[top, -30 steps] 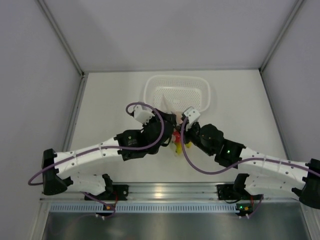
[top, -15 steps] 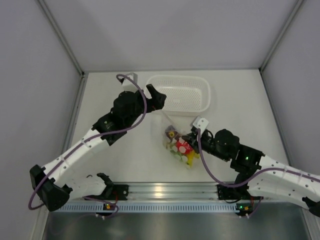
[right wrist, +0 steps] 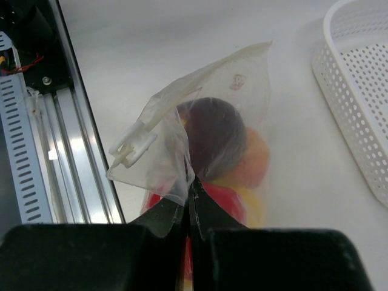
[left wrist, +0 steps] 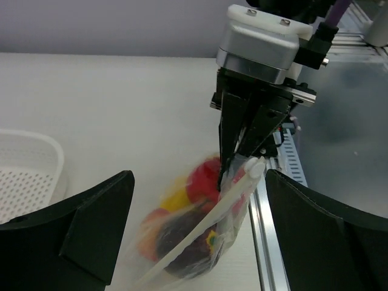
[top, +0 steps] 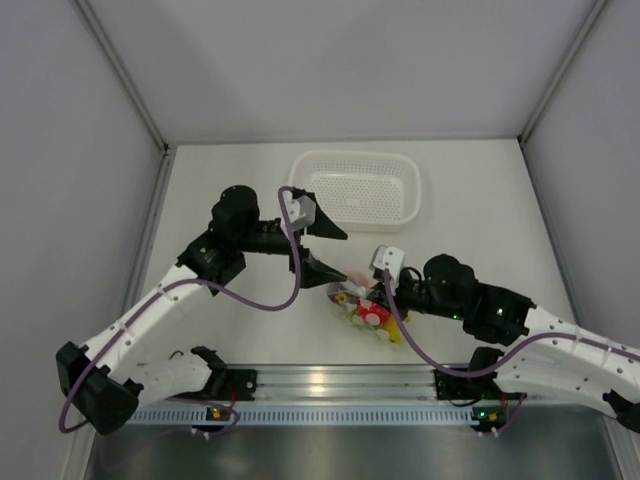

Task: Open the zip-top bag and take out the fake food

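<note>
Right end effector (right wrist: 189, 195) pinching the bag (right wrist: 233, 76).
Left end effector (top: 333, 252) gapes wide just beside it; toy food (right wrist: 217, 138) sits inside.

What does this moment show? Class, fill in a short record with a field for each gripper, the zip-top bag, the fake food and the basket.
left gripper: open, holding nothing, aimed at the bag
right gripper: shut on the bag's edge
zip-top bag: resting on the table, one edge pinched up
fake food: inside the bag
white basket: at the far side of the table, apart from the bag
</note>
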Available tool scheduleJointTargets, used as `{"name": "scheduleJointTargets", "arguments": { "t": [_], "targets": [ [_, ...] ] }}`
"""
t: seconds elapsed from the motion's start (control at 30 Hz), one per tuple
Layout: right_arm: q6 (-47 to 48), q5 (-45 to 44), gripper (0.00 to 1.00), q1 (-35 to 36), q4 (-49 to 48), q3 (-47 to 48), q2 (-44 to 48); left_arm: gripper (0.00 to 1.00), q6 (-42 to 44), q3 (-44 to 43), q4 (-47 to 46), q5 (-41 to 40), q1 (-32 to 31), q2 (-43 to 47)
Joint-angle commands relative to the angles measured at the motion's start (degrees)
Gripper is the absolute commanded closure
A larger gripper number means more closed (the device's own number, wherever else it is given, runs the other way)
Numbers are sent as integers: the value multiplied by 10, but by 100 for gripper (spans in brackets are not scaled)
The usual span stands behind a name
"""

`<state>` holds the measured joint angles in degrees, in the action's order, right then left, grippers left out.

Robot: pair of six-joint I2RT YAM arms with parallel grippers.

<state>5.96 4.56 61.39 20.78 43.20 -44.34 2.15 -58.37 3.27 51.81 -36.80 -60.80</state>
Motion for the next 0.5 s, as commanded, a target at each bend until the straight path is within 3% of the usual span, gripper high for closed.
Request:
{"name": "scheduleJointTargets", "arguments": {
  "t": [0.0,0.07,0.2,0.47],
  "targets": [
    [14,18,100,5,-21,34,7,5,81,-32,41,165,4,-48],
    [16,18,100,5,-24,33,14,8,83,-29,46,172,4,-71],
    [11,0,100,5,-28,36,17,24,91,-21,48,193,2,-91],
    [5,-28,100,4,-45,33,9,37,80,-21,48,163,1,-135]
  ]
}}
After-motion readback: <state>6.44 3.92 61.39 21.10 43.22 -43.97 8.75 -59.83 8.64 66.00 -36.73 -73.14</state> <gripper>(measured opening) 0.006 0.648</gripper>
